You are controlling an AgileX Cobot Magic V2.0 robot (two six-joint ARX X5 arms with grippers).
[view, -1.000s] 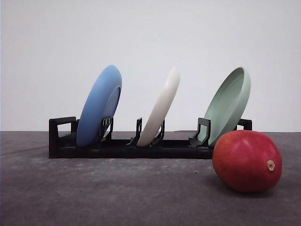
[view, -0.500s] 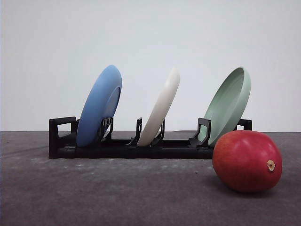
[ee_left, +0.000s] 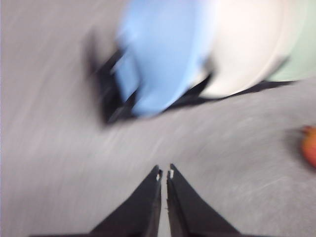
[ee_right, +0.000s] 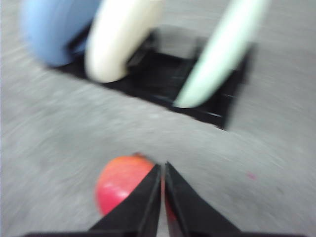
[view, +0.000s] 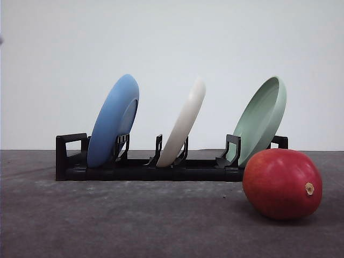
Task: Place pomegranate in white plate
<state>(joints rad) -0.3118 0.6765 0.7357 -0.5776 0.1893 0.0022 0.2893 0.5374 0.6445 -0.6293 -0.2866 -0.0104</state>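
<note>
Front view: a glossy red, roundish pomegranate [view: 282,184] with a small tan stem nub rests on the dark grey table [view: 134,220], near the camera at the right. Just behind it stands a black plastic dish rack [view: 145,164] holding three plates on edge, each tilted the same way: a blue round plate [view: 113,121] at the left end, a matte off-white round plate [view: 184,122] in the middle slot, and a pale green round plate [view: 262,119] at the right end. The pomegranate overlaps the lower edge of the pale green plate and the rack's right end in this view; whether they touch cannot be told. The white plate is well apart from the fruit, upright in the rack.

Left wrist view (motion-blurred): the left gripper [ee_left: 164,174] hangs above bare table, its two black fingers drawn together with only a thin slit between the tips, holding nothing. The blue plate, white plate and rack lie beyond it; a sliver of the pomegranate shows at the frame edge.

Right wrist view (motion-blurred): the right gripper [ee_right: 162,168] is likewise nearly closed and empty. The pomegranate lies directly beneath and slightly beside its tips, partly hidden by the fingers. The rack and all three plates lie beyond.
</note>
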